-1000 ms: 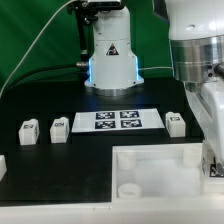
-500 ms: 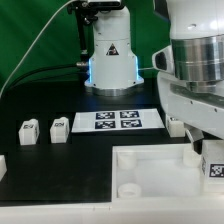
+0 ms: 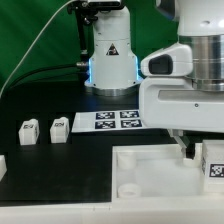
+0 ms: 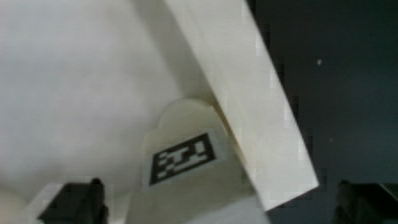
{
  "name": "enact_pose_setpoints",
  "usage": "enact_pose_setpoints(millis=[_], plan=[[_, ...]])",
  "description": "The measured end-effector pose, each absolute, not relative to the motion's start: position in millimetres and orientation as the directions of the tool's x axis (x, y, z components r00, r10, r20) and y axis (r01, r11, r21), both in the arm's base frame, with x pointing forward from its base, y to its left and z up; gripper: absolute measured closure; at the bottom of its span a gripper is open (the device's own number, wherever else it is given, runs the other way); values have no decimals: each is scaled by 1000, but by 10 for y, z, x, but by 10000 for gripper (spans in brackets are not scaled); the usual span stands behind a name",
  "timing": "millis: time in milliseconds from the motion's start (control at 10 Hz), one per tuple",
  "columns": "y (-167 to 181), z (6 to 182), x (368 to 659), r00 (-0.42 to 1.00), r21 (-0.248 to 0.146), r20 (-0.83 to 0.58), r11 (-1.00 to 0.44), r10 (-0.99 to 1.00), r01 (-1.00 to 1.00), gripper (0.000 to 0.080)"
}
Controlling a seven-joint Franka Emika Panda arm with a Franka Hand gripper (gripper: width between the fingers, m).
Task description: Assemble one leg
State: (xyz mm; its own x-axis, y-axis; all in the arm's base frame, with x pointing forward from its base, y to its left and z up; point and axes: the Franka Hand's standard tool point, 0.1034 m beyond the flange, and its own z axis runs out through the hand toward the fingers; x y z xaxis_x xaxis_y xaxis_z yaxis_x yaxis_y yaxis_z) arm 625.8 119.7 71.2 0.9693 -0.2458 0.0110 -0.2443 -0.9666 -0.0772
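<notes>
A small white leg (image 4: 178,155) with a black-and-white tag stands against the raised wall (image 4: 240,90) of the large white panel (image 3: 150,172). It also shows at the exterior view's right edge (image 3: 213,163). My gripper (image 4: 219,205) is open, and its dark fingertips (image 4: 75,200) stand wide apart on either side of this leg without touching it. In the exterior view the gripper (image 3: 188,148) hangs just above the panel's far right rim. Two more legs (image 3: 29,131) (image 3: 58,127) stand at the left.
The marker board (image 3: 112,120) lies in the middle, in front of a white lamp-like base (image 3: 110,60). The bulky white arm body (image 3: 185,85) covers the exterior view's right side and hides what lies behind it.
The arm has turned the gripper in place. It now hides the leg that stood to the right of the marker board. The parts have not moved.
</notes>
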Motion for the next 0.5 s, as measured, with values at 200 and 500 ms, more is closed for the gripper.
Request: enact_pose_setpoints(millis=[200,500], plan=[[1179,710,6263,978,-77,15,-975,-209,-207,268],[1168,709,6264,961,-78,10,-959,-275,-274,404]])
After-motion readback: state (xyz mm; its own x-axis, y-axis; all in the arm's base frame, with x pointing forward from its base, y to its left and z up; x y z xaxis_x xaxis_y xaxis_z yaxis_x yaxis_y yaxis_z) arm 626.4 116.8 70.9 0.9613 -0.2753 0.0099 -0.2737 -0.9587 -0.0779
